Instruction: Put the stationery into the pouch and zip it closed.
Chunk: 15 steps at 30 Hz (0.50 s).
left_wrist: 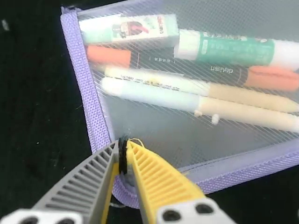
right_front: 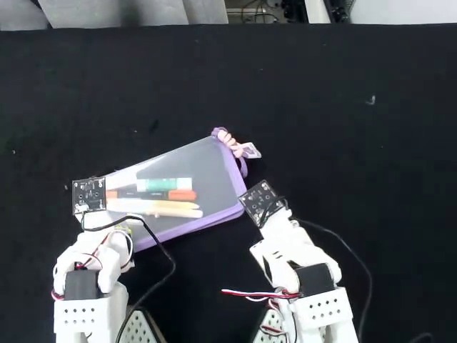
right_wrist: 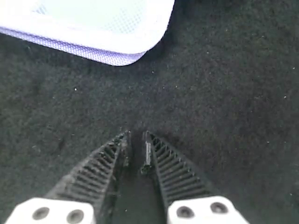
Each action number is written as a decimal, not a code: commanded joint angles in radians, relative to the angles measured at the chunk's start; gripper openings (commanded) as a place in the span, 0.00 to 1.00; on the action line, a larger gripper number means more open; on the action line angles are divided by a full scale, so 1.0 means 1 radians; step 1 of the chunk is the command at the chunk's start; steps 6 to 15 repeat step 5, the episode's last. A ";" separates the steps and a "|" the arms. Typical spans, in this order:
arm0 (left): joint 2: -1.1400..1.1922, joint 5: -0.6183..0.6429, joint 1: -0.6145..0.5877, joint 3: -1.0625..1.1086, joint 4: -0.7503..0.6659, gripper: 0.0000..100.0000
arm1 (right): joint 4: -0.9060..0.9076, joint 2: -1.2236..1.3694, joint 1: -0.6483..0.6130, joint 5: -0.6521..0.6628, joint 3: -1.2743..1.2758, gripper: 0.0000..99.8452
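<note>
Both arms low at the purple pouch (right_front: 187,187) on the black table (right_front: 343,107)
The left gripper (left_wrist: 122,145) is pinched tight on a small black tab (left_wrist: 123,159) at one pouch corner; stationery (left_wrist: 201,79) lies inside. The right gripper (right_wrist: 136,154), jaws narrowly apart and empty, points down just beside another corner

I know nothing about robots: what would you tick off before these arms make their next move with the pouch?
1. Stationery in the pouch: ok, it lies under the mesh.
2. Left gripper hold: ok, shut on a black tab at the pouch's corner.
3. Pouch fully closed: cannot tell.
4. Right gripper steadying the pouch: not ok, slightly open and empty above the table, beside the pouch.
5. Strap clear of both arms: ok, it lies at the pouch's far end.
</note>
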 commanded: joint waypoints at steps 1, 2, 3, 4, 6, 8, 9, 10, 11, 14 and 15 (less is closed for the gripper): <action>0.009 -0.002 0.008 0.022 0.012 0.04 | 0.005 -0.018 0.018 0.003 -0.002 0.04; 0.009 -0.002 0.008 0.022 0.012 0.04 | 0.005 -0.018 0.018 0.003 -0.002 0.04; 0.009 -0.002 0.008 0.022 0.012 0.04 | 0.005 -0.018 0.018 0.003 -0.002 0.04; 0.009 -0.002 0.008 0.022 0.012 0.04 | 0.005 -0.018 0.018 0.003 -0.002 0.04; 0.009 -0.002 0.008 0.022 0.012 0.04 | 0.005 -0.018 0.018 0.003 -0.002 0.04; 0.009 -0.002 0.008 0.022 0.012 0.04 | 0.005 -0.018 0.018 0.003 -0.002 0.04; 0.009 -0.002 0.008 0.022 0.012 0.04 | 0.005 -0.018 0.018 0.003 -0.002 0.04; 0.009 -0.002 0.008 0.022 0.012 0.04 | 0.005 -0.018 0.018 0.003 -0.002 0.04; 0.009 -0.002 0.008 0.022 0.012 0.04 | 0.005 -0.018 0.018 0.003 -0.002 0.04; 0.009 -0.002 0.008 0.022 0.012 0.04 | 0.005 -0.018 0.018 0.003 -0.002 0.04; 0.009 -0.002 0.008 0.022 0.012 0.04 | 0.005 -0.018 0.018 0.003 -0.002 0.04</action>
